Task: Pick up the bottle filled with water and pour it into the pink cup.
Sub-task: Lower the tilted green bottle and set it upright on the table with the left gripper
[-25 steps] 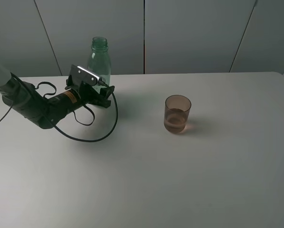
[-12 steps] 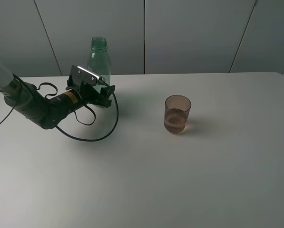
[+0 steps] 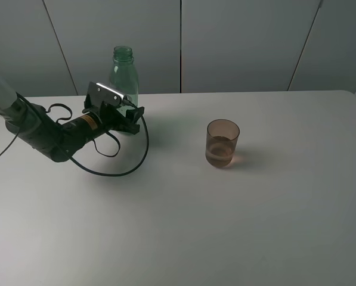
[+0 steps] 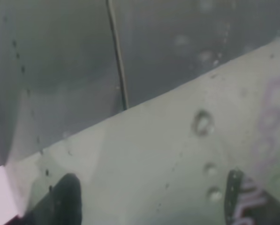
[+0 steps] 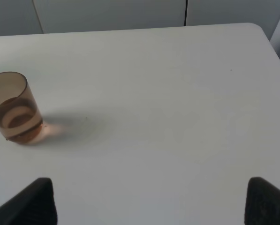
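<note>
The green transparent bottle [image 3: 123, 74] stands upright and uncapped at the back left of the table. My left gripper [image 3: 126, 122] is shut on its lower body, coming in low from the left. In the left wrist view the bottle's wall [image 4: 177, 154] fills the space between the dark fingertips [image 4: 64, 199], with the left gripper [image 4: 151, 201] close against it. The pink cup [image 3: 222, 143] stands right of the table's middle with a little liquid in it, well apart from the bottle. The right wrist view shows the cup [image 5: 15, 110] far ahead of my right gripper [image 5: 149, 201], which is open and empty.
A black cable [image 3: 115, 170] loops from the left arm onto the white table [image 3: 225, 226] in front of the bottle. Grey wall panels [image 3: 237, 42] rise just behind the table's back edge. The right arm is outside the exterior view.
The left arm and the bottle have stayed practically still. The cup has not moved.
</note>
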